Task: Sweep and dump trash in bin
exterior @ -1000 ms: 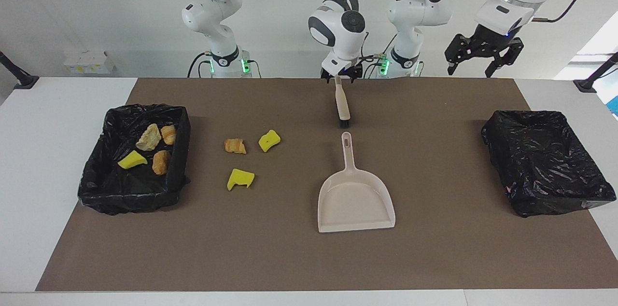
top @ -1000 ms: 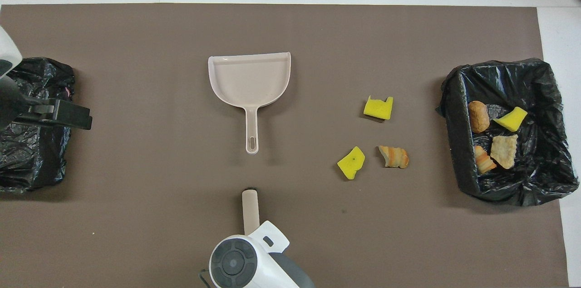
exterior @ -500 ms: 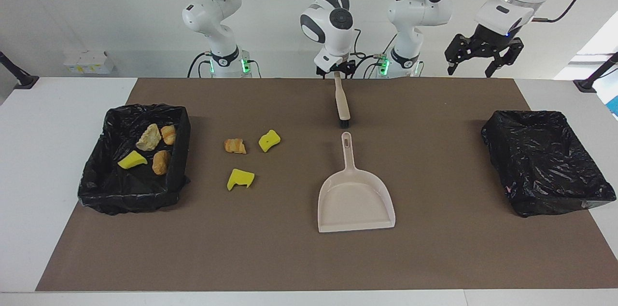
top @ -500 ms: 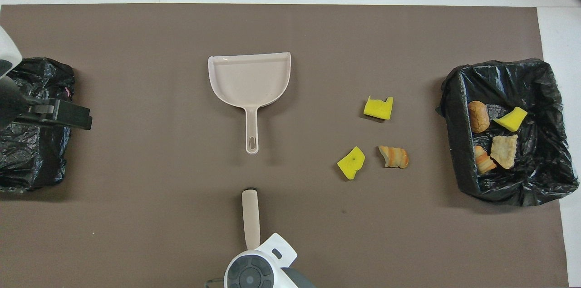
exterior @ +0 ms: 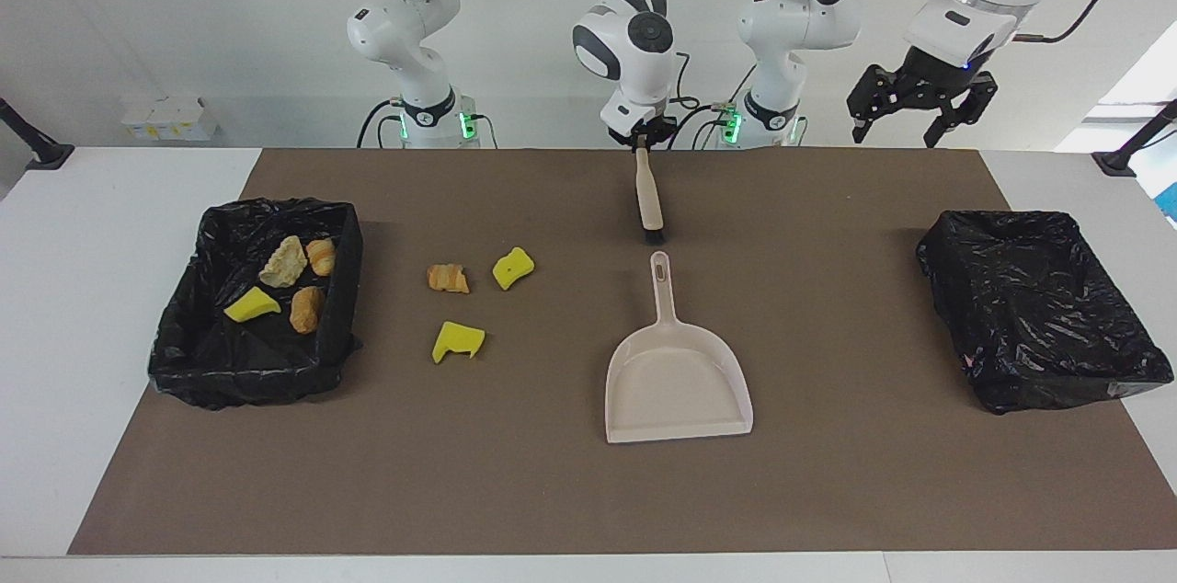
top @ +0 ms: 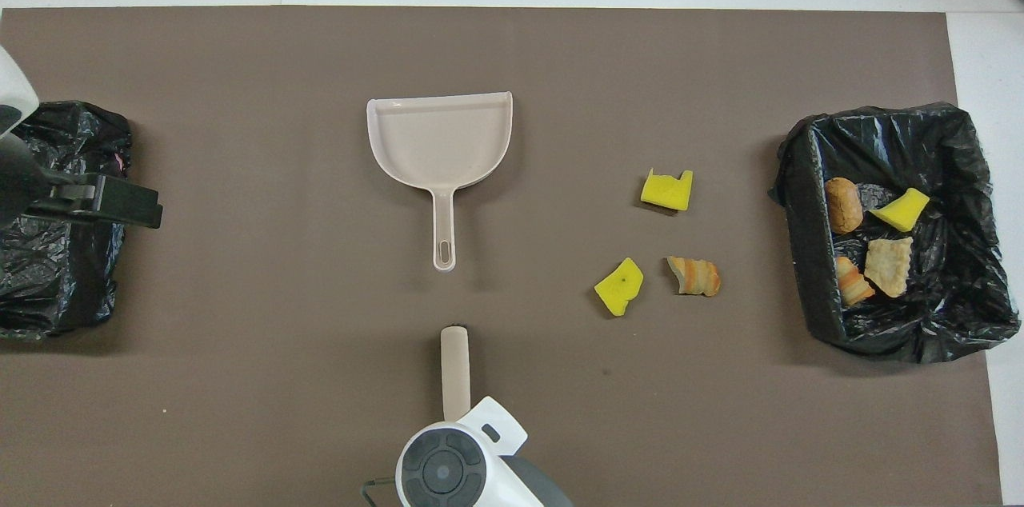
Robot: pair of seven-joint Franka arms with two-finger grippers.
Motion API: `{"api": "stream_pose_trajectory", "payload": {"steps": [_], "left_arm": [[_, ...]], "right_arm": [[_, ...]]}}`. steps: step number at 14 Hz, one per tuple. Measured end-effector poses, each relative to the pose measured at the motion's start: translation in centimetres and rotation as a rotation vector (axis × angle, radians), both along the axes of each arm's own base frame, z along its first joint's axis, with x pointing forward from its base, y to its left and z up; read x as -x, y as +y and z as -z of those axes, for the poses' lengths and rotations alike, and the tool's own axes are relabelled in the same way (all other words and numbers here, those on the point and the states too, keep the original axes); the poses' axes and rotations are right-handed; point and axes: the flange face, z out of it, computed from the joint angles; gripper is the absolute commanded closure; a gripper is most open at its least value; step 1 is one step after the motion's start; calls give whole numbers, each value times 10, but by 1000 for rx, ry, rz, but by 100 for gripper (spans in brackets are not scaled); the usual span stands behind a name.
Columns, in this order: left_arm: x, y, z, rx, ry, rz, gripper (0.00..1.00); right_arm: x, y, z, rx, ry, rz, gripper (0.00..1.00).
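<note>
My right gripper (exterior: 646, 140) is shut on the upper end of the beige brush (exterior: 651, 197), whose dark bristles point at the mat just nearer the robots than the dustpan's handle. The brush also shows in the overhead view (top: 454, 369). The beige dustpan (exterior: 676, 381) lies flat mid-mat. Two yellow scraps (exterior: 512, 268) (exterior: 457, 340) and one bread chunk (exterior: 448, 278) lie on the mat between the dustpan and the black-lined bin (exterior: 342, 289). That bin holds one yellow scrap (exterior: 252, 304) and three bread chunks. My left gripper (exterior: 894, 140) waits open in the air.
A second black-lined bin (exterior: 1039, 307) stands at the left arm's end of the brown mat (exterior: 828, 491) with nothing showing in it; the left gripper (top: 120, 201) hangs over its edge. White table borders the mat.
The right wrist has turned and drawn back a little, and the brush has shifted slightly toward the right arm's end. The trash, dustpan and left arm have not moved.
</note>
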Motion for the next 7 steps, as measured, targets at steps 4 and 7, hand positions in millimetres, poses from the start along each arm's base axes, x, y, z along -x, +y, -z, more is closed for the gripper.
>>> {"api": "stream_pose_trajectory", "payload": {"steps": [4, 7], "left_arm": [[5, 1, 2, -6, 33, 1, 0], [7, -1, 1, -8, 42, 3, 0]], "right_arm": [[-57, -79, -59, 51, 68, 125, 100], [-101, -155, -83, 140, 52, 128, 100]]}}
